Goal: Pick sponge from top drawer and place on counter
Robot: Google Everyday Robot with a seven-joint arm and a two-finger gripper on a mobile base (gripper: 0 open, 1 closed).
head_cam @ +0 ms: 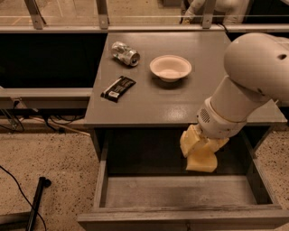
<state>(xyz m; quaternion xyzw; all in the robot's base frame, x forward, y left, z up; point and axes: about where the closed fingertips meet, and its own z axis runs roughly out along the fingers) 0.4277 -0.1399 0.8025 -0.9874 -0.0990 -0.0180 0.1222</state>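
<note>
The top drawer (180,193) is pulled open below the counter (153,101), and its worn grey bottom is bare. My gripper (198,145) hangs from the big white arm over the right half of the drawer, just under the counter's front edge. Its cream-yellow fingers (188,140) are shut on the pale-yellow sponge (202,162). The sponge hangs below the fingers, held clear above the drawer bottom. The arm hides the right front part of the counter.
On the counter are a crushed silver can (125,53) at the back left, a white bowl (170,67) in the middle and a black wrapped bar (118,88) at the left. Metal rails (103,13) run behind. Cables and a black pole (37,200) lie on the floor at left.
</note>
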